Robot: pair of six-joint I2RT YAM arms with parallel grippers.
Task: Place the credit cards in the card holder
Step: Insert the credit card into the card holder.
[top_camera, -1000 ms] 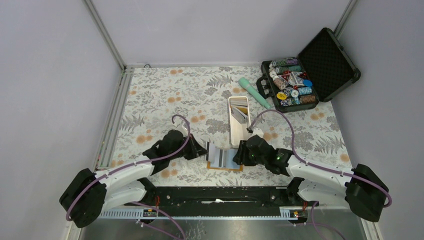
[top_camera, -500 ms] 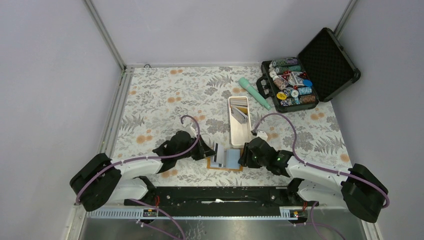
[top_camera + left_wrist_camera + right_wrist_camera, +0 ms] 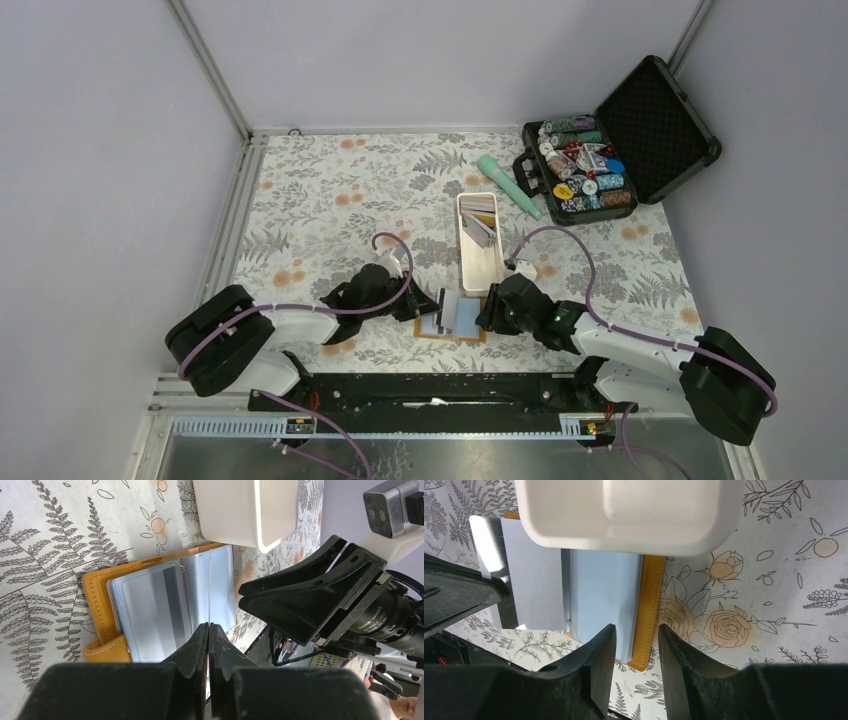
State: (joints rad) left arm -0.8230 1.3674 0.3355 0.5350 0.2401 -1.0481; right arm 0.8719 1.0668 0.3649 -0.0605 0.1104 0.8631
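The card holder (image 3: 452, 322) lies open on the floral cloth, orange cover (image 3: 96, 596) outside, light blue pockets (image 3: 599, 592) inside. My left gripper (image 3: 428, 308) (image 3: 209, 626) is shut on the edge of a white card with a black stripe, which stands upright over the spine. My right gripper (image 3: 486, 312) (image 3: 636, 632) is open, and its fingers (image 3: 606, 647) straddle the holder's right orange edge (image 3: 650, 605). The other credit cards (image 3: 482, 226) lie in the far half of the long white tray (image 3: 478, 268), which butts against the holder's far side.
A black case (image 3: 655, 118) with poker chips (image 3: 582, 170) stands open at the back right. A teal cylinder (image 3: 508, 185) lies beside it. A metal frame rail (image 3: 226, 240) runs along the cloth's left edge.
My left gripper has moved right over the holder, and the card has gone with it. The right gripper has stayed in place, its jaws slightly narrower.
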